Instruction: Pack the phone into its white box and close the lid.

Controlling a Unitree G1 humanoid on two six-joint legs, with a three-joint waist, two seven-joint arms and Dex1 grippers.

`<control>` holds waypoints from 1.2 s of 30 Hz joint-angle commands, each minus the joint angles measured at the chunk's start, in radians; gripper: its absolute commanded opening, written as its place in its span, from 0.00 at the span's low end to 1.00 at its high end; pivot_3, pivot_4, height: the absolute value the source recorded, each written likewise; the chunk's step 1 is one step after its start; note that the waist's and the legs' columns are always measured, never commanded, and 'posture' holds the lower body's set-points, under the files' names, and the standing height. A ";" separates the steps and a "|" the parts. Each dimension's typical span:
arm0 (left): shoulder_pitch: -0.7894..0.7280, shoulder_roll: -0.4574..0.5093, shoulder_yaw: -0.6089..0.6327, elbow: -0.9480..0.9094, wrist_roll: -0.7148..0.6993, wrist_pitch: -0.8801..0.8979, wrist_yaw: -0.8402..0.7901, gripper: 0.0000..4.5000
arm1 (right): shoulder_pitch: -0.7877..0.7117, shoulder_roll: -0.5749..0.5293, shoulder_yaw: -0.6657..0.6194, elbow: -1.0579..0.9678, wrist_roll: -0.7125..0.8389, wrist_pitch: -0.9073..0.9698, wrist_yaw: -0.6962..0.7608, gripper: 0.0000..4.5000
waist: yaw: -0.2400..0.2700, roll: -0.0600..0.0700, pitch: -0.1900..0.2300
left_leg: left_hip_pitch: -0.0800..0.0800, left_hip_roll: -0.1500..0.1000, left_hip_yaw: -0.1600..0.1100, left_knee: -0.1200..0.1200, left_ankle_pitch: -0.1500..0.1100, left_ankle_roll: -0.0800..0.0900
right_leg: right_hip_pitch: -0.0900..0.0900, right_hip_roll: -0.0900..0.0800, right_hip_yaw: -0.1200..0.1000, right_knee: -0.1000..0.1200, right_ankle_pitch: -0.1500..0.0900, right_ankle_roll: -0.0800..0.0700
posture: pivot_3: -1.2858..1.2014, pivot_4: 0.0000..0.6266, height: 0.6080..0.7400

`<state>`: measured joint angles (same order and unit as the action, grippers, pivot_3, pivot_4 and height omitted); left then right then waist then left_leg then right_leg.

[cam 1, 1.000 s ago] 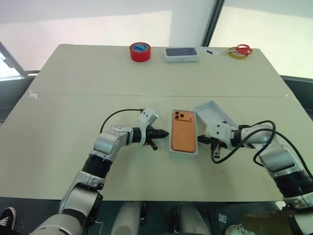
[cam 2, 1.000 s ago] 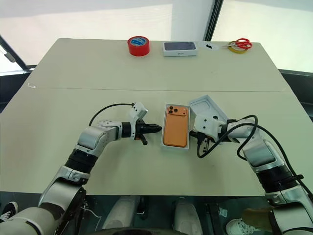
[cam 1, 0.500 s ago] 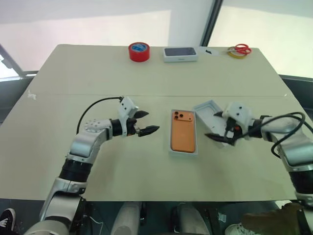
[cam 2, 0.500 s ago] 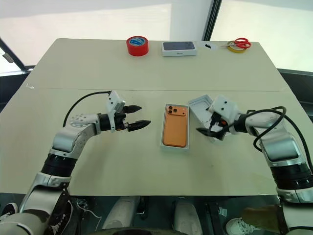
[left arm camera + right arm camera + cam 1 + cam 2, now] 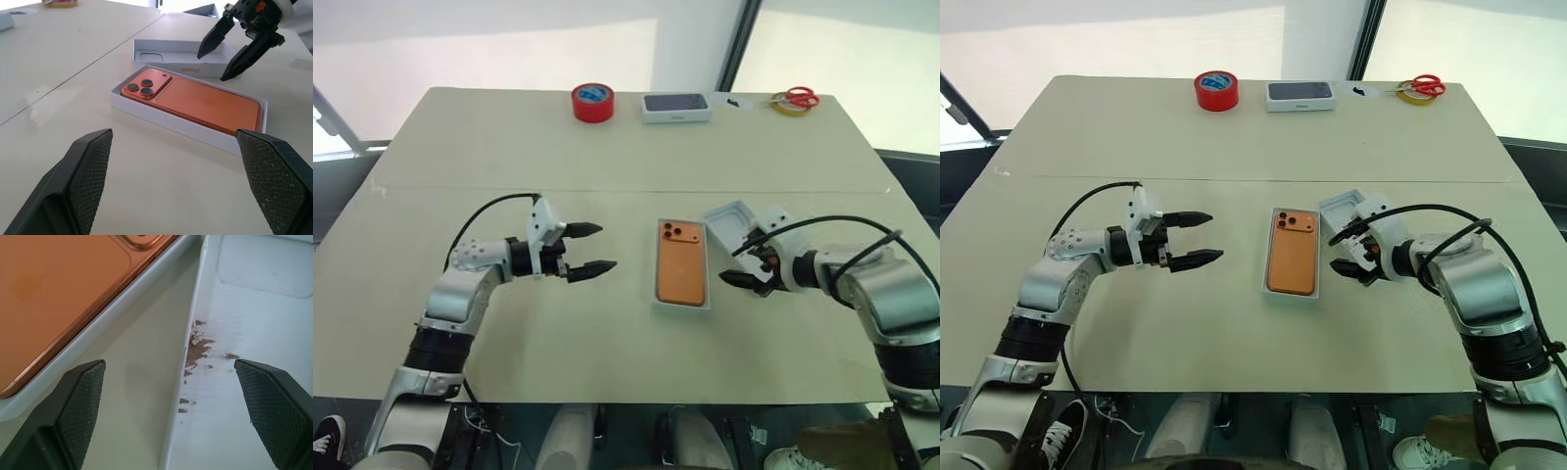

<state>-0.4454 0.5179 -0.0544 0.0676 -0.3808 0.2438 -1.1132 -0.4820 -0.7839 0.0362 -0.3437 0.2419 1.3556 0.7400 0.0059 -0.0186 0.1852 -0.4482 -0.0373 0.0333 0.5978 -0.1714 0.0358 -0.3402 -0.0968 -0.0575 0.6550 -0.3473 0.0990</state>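
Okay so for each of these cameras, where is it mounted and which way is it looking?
Left eye, right eye: on the head, facing forward and down over the table; both arms show.
Left wrist: on the left arm, looking across at the phone lying in the white box; own fingers frame it, the right hand is beyond.
Right wrist: on the right arm, looking down at the lid beside the phone.
All share the phone.

Bare beige counter (image 5: 509,333) lies open at nine o'clock of the shallow white cardboard box (image 5: 681,305); the deeper white cardboard lid (image 5: 732,223) crowds its two o'clock side.
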 commanded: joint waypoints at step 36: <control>0.056 -0.021 0.047 -0.062 -0.061 -0.062 0.039 0.95 | -0.210 0.417 -0.287 0.145 0.183 -0.232 -0.336 0.01 | -0.018 0.003 0.001 | -0.001 0.000 0.000 -0.001 0.005 -0.002 | 0.000 0.002 0.000 0.000 0.002 0.001 | 0.52 0.24 0.96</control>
<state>-0.3809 0.4966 -0.0187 0.0314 -0.4242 0.1682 -1.0807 -0.6915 -0.3829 -0.2012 -0.1537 0.3813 1.1408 0.4183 -0.0120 -0.0154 0.1860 -0.4492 -0.0373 0.0337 0.5967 -0.1662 0.0333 -0.3402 -0.0945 -0.0578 0.6554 -0.3456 0.0997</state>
